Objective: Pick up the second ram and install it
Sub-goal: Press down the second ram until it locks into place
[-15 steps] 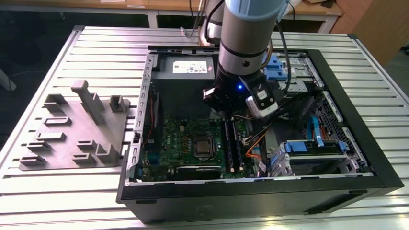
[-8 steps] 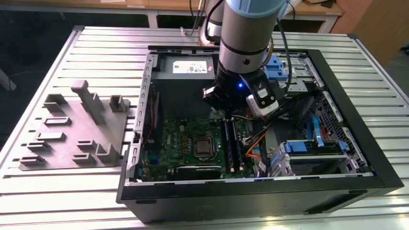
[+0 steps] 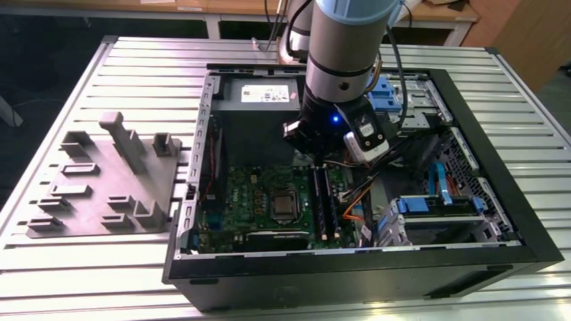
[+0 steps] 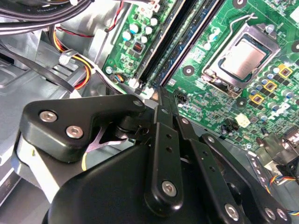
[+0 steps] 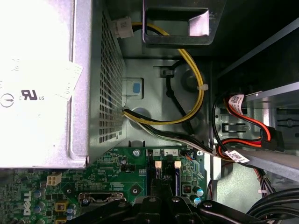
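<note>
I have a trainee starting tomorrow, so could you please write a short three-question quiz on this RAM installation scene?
1. True or false: the gripper is inside the open computer case, above the RAM slots on the motherboard.
2. Multiple choice: what lies on the table toward the exterior view's left of the case? A) a keyboard B) a grey fixture tray C) a monitor
3. Fill in: in the second wrist view, the metal-framed part on the board beside the slots is the CPU ____.

Key: 1 true; 2 B; 3 socket.
</note>
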You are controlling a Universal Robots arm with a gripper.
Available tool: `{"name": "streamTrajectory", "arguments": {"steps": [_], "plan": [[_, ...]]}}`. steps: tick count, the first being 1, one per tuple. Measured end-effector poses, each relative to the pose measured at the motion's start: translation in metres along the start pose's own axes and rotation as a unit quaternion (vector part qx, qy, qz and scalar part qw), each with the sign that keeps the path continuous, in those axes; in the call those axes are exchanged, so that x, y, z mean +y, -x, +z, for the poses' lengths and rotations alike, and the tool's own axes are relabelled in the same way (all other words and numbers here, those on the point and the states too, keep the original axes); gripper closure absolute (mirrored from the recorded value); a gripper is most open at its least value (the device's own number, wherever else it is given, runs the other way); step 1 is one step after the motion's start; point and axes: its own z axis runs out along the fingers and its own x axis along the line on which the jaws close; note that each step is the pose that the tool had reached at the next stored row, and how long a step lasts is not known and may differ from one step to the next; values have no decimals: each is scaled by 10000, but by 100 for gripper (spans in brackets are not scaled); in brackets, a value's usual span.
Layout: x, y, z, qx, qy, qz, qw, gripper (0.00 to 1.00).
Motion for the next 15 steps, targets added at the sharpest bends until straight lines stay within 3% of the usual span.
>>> {"name": "streamTrajectory", "arguments": {"steps": [8, 12, 15], "plan": [[-6, 1, 11, 0, 0, 0, 10000, 90], [-78, 2, 6, 0, -4, -1, 10000, 90], [-146, 3, 1, 0, -46, -1, 10000, 90]]}}
